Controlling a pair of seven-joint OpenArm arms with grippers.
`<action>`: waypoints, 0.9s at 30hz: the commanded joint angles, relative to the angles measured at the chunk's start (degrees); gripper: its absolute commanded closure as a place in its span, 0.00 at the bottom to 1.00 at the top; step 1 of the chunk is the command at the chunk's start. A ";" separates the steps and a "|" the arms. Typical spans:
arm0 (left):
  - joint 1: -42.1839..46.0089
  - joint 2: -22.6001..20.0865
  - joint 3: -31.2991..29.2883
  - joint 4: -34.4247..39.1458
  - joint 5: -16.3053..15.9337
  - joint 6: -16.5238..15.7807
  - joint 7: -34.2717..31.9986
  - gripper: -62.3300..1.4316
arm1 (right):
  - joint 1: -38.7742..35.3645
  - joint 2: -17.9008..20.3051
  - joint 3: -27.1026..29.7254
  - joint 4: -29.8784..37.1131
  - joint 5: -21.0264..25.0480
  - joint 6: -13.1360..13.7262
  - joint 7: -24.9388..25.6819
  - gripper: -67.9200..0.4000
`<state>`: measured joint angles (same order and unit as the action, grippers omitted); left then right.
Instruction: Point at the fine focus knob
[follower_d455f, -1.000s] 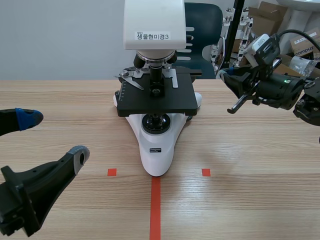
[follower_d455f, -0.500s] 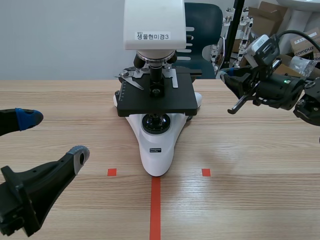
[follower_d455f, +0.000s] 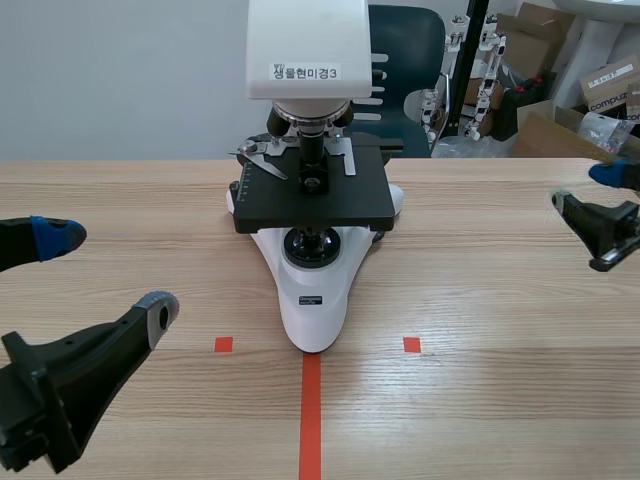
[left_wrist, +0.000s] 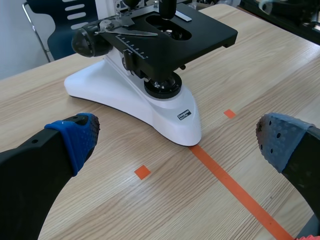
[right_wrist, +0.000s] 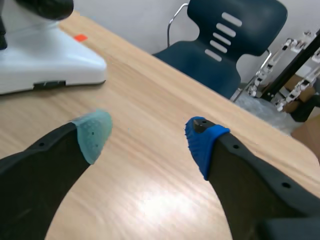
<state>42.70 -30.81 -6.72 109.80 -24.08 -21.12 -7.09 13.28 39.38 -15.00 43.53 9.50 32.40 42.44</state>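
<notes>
Trouble would most likely come from the microscope (follower_d455f: 310, 200) itself. Its black stage (follower_d455f: 313, 195) overhangs both flanks, and a wide-spread tool swinging in level with it could clip that edge and shove the whole instrument. The fine focus knob (left_wrist: 90, 42) sits low on the microscope's side, behind the stage. It shares its axle with the coarse knob (I cannot tell the two rings apart here), so a loosely aimed tip may single out the wrong one. The left gripper (follower_d455f: 108, 272) hangs in front of the microscope and to its left, fingers spread wide and holding nothing. The right gripper (follower_d455f: 585, 188) stands well off its right flank, also spread and empty. Bare table (follower_d455f: 480, 300) lies on both sides of the microscope, so either arm has an open, low approach.
</notes>
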 joint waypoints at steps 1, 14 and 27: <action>0.11 0.17 -0.15 0.52 -0.37 -0.07 -0.79 0.00 | -2.45 2.08 1.27 3.89 3.02 -0.55 -0.33 0.42; 0.11 0.17 -0.15 0.52 -0.35 -0.07 -0.76 0.00 | -30.51 3.43 7.48 39.85 10.27 -19.26 -15.65 0.36; 0.11 0.15 -0.15 0.52 -0.35 -0.07 -0.74 0.00 | -41.81 0.92 10.27 64.39 10.27 -19.56 -20.48 0.00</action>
<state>42.70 -30.81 -6.72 109.80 -24.05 -21.12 -7.07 -28.64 41.30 -4.97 108.16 19.35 13.02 21.80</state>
